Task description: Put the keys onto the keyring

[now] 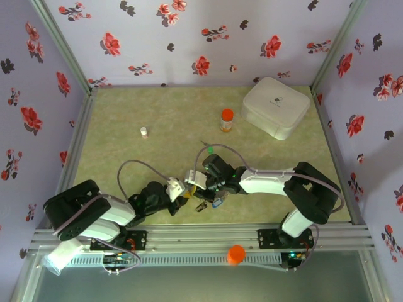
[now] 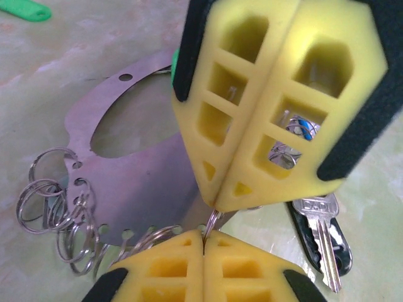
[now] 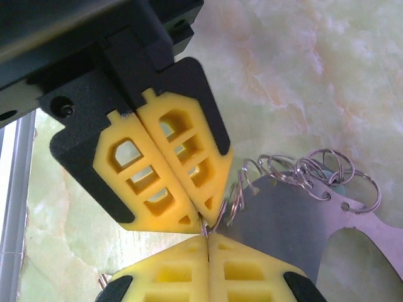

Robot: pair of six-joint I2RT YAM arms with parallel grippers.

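Observation:
The keyring (image 2: 138, 182) is a flat grey metal plate with holes along its edge and several small split rings (image 2: 47, 201) hooked through them. My left gripper (image 2: 204, 236) is shut on one split ring at the plate's edge. My right gripper (image 2: 218, 202) meets it tip to tip from above, shut on the same ring. The right wrist view gives the same pinch: right gripper (image 3: 208, 238), left gripper (image 3: 204, 223), plate (image 3: 296, 214). A silver key over a black fob (image 2: 318, 229) lies beside the plate. A green key tag (image 2: 25, 11) lies apart on the table (image 1: 210, 150).
An orange-capped bottle (image 1: 227, 119), a small white vial (image 1: 143, 132) and a white rounded box (image 1: 277, 107) stand further back on the green table. Both arms meet near the front edge (image 1: 189, 185). An orange cap (image 1: 236, 253) sits on the front rail.

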